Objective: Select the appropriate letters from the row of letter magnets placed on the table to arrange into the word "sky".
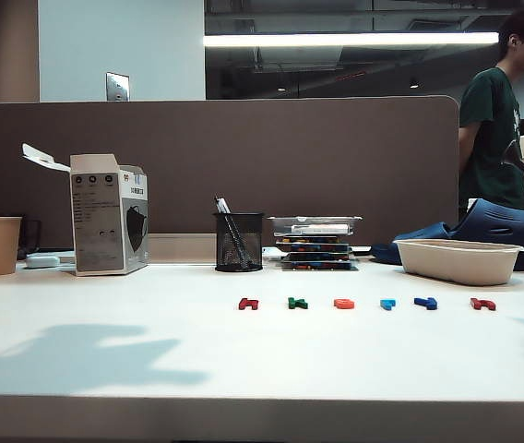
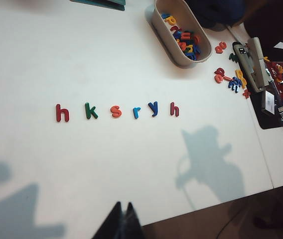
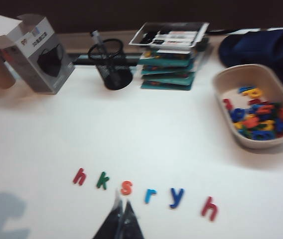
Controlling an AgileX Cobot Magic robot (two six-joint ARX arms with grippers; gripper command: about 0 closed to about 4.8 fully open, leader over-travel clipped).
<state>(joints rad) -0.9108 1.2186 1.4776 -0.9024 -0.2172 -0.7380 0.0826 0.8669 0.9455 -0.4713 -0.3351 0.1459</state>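
Row: h, k [image 2: 90, 111], s [image 3: 126, 187], r, y [image 2: 153, 108], h lie in a spaced line on the white table [image 2: 81, 55], each letter reachable alone.
Right gripper [image 3: 122, 213]: pinched together, empty, held high and back from the row; the s is likely the first pick.
Left gripper [image 2: 122, 219]: closed, empty, parked near the table's front edge.
Tray [image 3: 231, 134]: holds spare letters.

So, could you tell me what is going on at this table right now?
Nothing is being held yet. Six letter magnets lie in a row on the white table, reading h, k, s, r, y, h. The right tool hovers shut high and back from the row. The left tool hangs shut over the table's front edge.
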